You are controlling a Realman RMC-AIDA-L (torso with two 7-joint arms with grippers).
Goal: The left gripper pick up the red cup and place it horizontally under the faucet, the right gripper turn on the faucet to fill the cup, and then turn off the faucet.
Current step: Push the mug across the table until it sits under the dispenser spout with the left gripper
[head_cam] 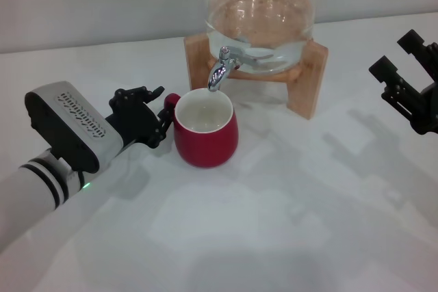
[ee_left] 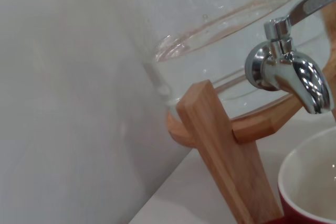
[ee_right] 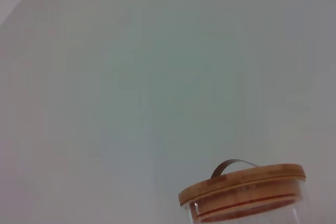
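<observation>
on the white table (head_cam: pixel 274 223) the red cup (head_cam: pixel 205 135) stands under the faucet (head_cam: pixel 220 68); left gripper (head_cam: pixel 159 122) lets go of its handle, right gripper (head_cam: pixel 400 90) waits spread; filling is left.

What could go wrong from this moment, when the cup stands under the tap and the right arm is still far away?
1. The faucet spout hangs over the far rim of the red cup, not its middle, so water might splash onto the table.
2. The left gripper is at the cup's handle; pulling away could nudge the cup off line.
3. The right gripper must cross to the lever and could bump the wooden stand.
</observation>
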